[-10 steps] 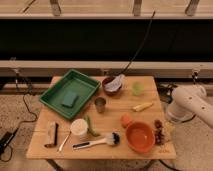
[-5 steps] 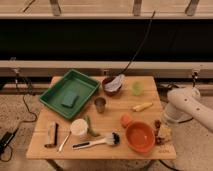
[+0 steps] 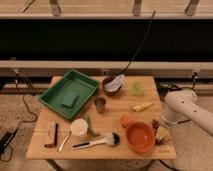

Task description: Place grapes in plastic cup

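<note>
Here the white arm bends low, its hand at the grapes, grip unclear.

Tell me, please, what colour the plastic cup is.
The plastic cup is pale green, clearest in the camera view; the gripper is down by the grapes.

Warm, fairly dim indoor light falls from above onto the wooden surface, giving it an orange-brown cast. The wide band behind it is nearly black. Shadows beneath the objects are short and soft. The white arm is the brightest area, while its gripper, at the surface's right front, sits in shade.
</note>
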Motion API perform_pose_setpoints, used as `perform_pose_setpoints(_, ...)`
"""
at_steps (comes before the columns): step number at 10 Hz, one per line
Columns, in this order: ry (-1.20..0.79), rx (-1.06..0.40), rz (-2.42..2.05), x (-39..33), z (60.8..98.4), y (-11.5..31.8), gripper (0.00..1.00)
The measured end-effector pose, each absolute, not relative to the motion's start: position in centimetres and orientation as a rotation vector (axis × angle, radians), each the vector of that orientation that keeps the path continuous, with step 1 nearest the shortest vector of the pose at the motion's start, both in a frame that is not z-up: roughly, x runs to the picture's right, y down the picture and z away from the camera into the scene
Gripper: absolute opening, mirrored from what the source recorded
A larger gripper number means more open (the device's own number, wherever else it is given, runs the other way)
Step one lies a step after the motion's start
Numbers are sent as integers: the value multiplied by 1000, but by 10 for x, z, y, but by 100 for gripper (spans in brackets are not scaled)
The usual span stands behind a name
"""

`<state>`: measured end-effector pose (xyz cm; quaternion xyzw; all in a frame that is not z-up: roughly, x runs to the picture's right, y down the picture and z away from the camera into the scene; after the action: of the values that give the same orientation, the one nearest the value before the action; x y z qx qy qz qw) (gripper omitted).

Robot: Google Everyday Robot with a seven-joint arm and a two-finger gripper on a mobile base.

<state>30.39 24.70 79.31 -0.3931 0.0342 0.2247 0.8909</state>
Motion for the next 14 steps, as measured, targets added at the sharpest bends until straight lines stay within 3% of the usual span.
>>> perform_pose_setpoints(5, 66, -791, 439, 307, 788, 237, 1)
perform_pose_setpoints(14, 53, -718, 297, 310, 813, 158, 0)
